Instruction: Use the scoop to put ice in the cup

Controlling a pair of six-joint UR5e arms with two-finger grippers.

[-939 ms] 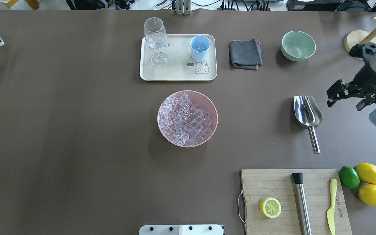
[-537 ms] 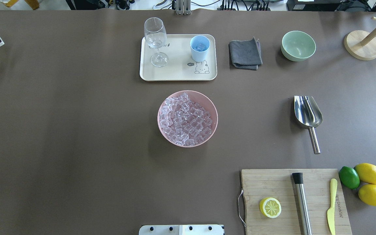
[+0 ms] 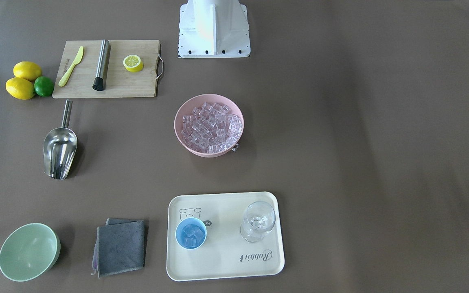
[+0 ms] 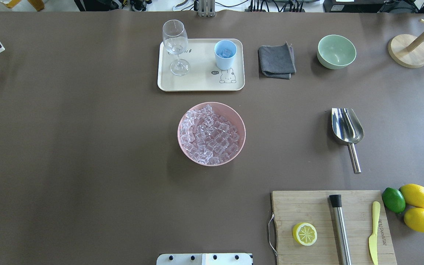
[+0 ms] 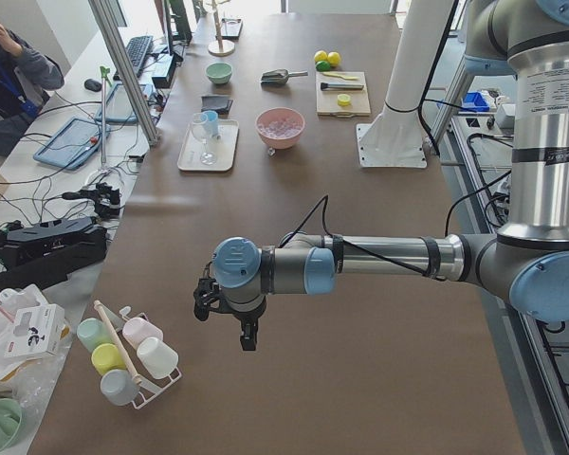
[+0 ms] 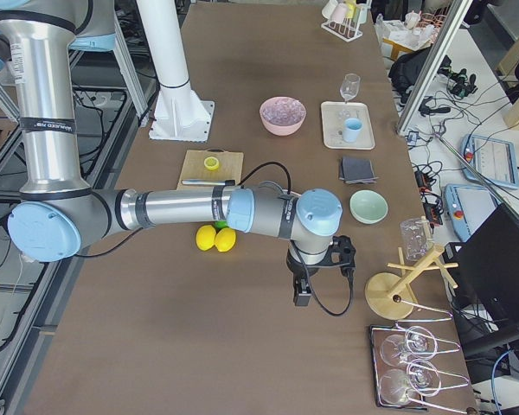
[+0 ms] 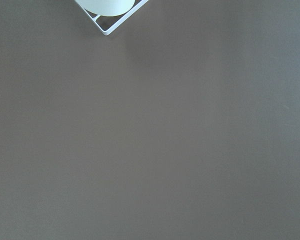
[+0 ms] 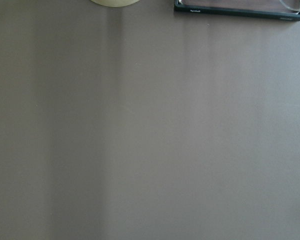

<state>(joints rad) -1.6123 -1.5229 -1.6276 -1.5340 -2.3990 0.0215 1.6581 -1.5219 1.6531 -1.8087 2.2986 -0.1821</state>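
The ice fills a pink bowl at the table's middle, also in the front-facing view. The light-blue cup stands on a cream tray and holds a few cubes. The steel scoop lies empty on the table to the right, handle toward the robot. My left gripper hangs over the table's left end and my right gripper over its right end, both far from these things. I cannot tell whether either is open or shut.
A wine glass stands on the tray. A grey cloth and a green bowl lie to its right. A cutting board carries a half lemon, a steel cylinder and a yellow knife. Lemons and a lime lie beside it.
My right arm has moved off the right edge of the overhead view, away from the scoop. The scoop, the cup and the ice have not moved.
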